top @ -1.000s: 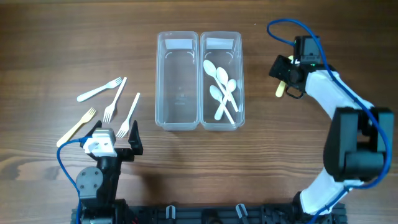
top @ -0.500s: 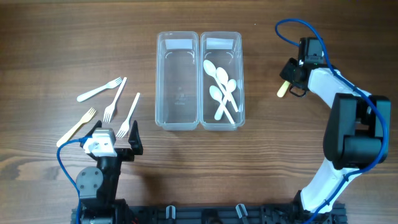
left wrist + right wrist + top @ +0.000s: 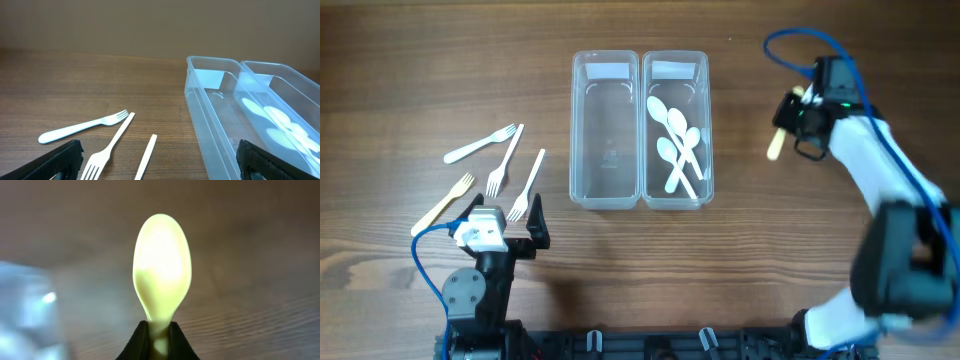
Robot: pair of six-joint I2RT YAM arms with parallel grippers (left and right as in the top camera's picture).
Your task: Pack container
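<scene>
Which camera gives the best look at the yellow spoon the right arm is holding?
The right wrist view: the yellow spoon fills the frame, bowl up, its neck pinched in the right gripper. Overhead shows only a small pale sliver sticking out of the gripper. The left wrist view does not show it.

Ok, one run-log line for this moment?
right pincer: shut on cream spoon | left pincer: open | right container: white spoons | left container: empty | forks: on table
</scene>
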